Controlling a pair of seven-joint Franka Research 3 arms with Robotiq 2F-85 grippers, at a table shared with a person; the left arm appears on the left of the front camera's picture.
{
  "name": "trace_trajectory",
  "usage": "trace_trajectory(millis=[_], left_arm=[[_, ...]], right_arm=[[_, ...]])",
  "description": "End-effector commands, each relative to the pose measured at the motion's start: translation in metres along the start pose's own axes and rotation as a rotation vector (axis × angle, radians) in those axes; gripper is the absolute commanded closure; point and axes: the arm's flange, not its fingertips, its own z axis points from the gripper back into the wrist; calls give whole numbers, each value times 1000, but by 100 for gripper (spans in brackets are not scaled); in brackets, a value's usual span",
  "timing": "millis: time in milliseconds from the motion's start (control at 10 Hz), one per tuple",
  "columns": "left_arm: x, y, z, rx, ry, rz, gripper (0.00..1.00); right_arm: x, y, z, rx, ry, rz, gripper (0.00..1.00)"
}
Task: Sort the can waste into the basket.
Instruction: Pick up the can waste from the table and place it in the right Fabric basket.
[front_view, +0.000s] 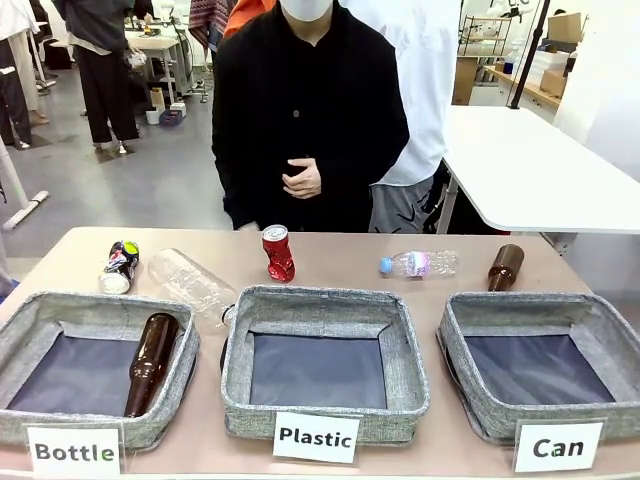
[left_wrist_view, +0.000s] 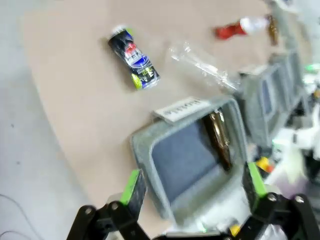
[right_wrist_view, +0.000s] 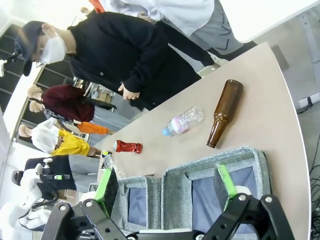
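Risks, judged from the present layout:

- Desk (front_view: 340, 262) carries three like grey baskets in a row. The Can basket (front_view: 470, 400) is at the robot's right end and is empty. The Plastic basket (front_view: 330, 305) and Bottle basket (front_view: 60, 305) look the same apart from their cards and the brown bottle in the Bottle basket, so a can could be dropped into the wrong one.
- The crushed clear bottle (front_view: 190, 283) lies just beside the dark printed can (front_view: 120, 266). A wide approach could snag or shove it.
- The brown bottle (front_view: 506, 267) lies just behind the Can basket. A low carry path could knock it and set it rolling.
- Both cans are dented, so the pads may seat unevenly and a can could slip in transit. The red can (front_view: 277, 252) stands tilted and a nudge may topple it.

Positions relative to the claws:

- Left claw (left_wrist_view: 192, 182): spread, nothing between the pads. It hangs above the outer end of the Bottle basket. The dark printed can lies on its side on bare desk, well apart from the claw, beyond that basket.
- Right claw (right_wrist_view: 165, 180): spread, empty. It hangs back on the robot's side of the Can and Plastic baskets. The red can is well apart, on the desk beyond the Plastic basket, at the person's edge.
- Neither can is in the Can basket yet.
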Motion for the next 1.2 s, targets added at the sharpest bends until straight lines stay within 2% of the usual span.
trace_trajectory(millis=[0,200,400,500,600,800,1100], left_arm=[[10,-25,-71,196,-30,39,0],[36,-30,-125,251,20,54,0],[51,-31,-175,395,-22,82,0],[56,-28,-200,448,14,110,0],[61,-21,-220,583,-33,175,0],[71,-10,-230,684,-69,248,0],[80,-3,-244,661,-66,270,0]], right_arm=[[3,-1,-1,21,-13,21,0],[3,-1,-1,21,-13,21,0],[3,-1,-1,21,-13,21,0],[3,-1,-1,21,-13,21,0],[3,-1,-1,21,-13,21,0],[3,-1,-1,21,-13,21,0],[3,-1,-1,21,-13,21,0]])
